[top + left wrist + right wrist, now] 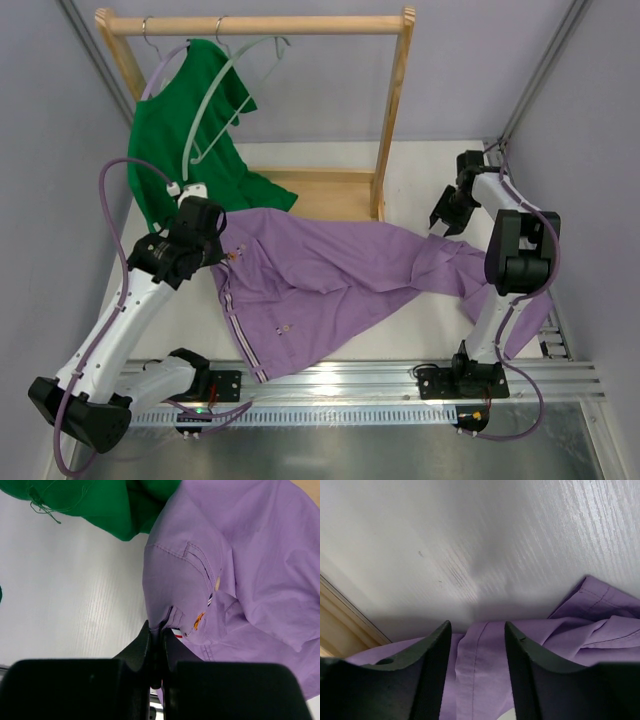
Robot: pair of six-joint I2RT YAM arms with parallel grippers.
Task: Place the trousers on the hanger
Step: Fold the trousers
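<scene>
One trousers [320,275], left gripper [156,632] pinching, right gripper [477,630] parted; one grey-green hanger [213,100], lavender hanger [163,72].

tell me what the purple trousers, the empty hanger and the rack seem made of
The trousers: thin matte woven cloth, perhaps cotton, judging by soft creases and stitched seams. The hanger: smooth pale plastic, probably, with a thin metal wire hook. The rack: bare light wood, by its tan colour.

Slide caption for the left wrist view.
Left gripper shut on the waistband of the trousers, green shirt beside, white table beneath.
</scene>
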